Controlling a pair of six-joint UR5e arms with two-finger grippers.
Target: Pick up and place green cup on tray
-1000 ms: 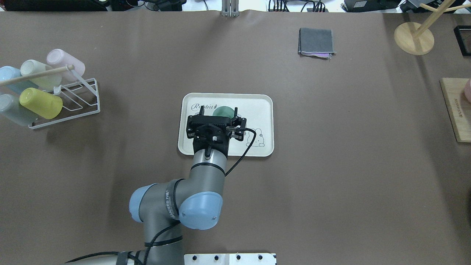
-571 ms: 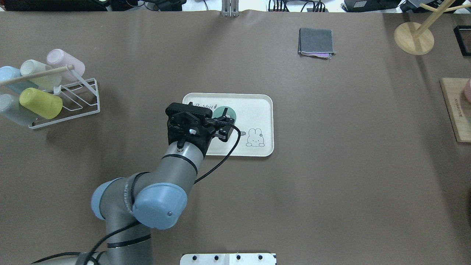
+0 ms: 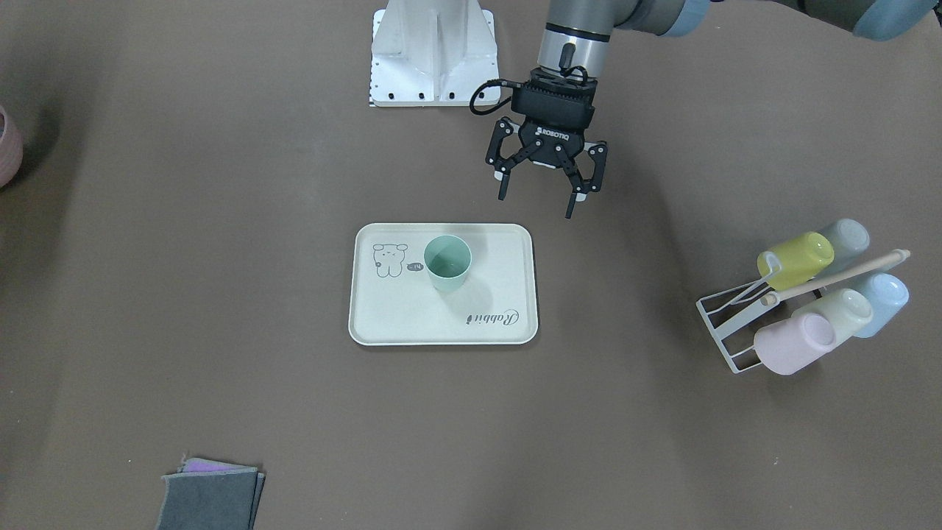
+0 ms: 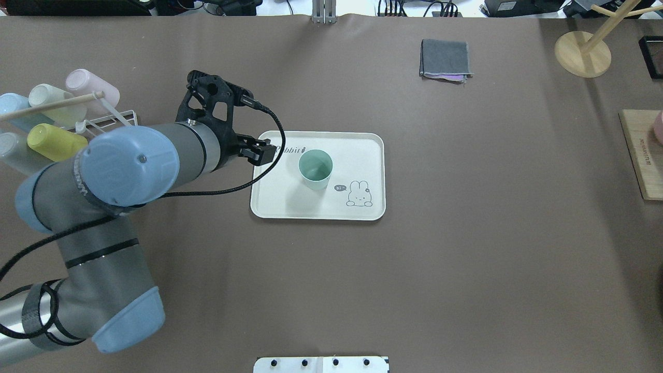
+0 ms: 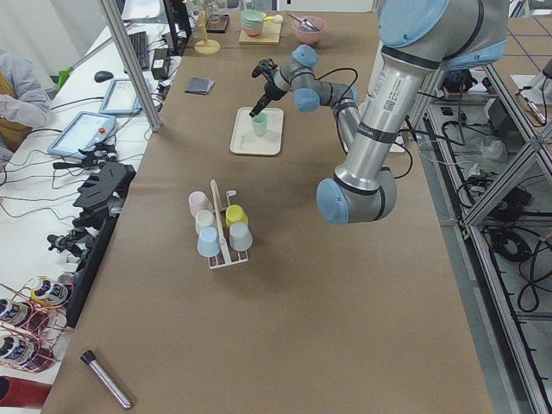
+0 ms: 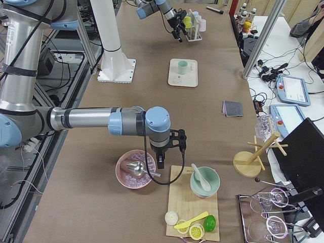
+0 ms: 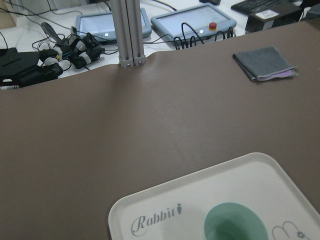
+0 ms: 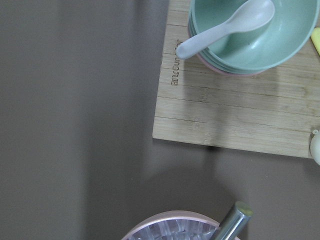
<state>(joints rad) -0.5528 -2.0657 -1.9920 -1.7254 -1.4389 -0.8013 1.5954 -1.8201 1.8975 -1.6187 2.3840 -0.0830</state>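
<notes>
The green cup (image 4: pixel 315 168) stands upright on the cream tray (image 4: pixel 290 199), near its middle; it also shows in the front view (image 3: pixel 447 263) and at the bottom of the left wrist view (image 7: pixel 235 222). My left gripper (image 3: pixel 537 199) is open and empty, raised above the table at the left side of the tray (image 3: pixel 412 316), apart from the cup. In the overhead view its fingers (image 4: pixel 257 154) hang by the tray's left edge. My right gripper (image 6: pixel 167 154) shows only in the right side view, over a pink bowl (image 6: pixel 135 169); I cannot tell if it is open or shut.
A white wire rack (image 4: pixel 103 150) with several cups, one lime (image 4: pixel 57 144), stands at the left. A folded grey cloth (image 4: pixel 445 58) lies at the back. A wooden board (image 6: pixel 195 202) with bowls and a wooden stand (image 4: pixel 582 54) are at the right.
My left gripper has let go of the green cup, lifted and swung away to the left of the tray. The cup stays standing on the tray.
</notes>
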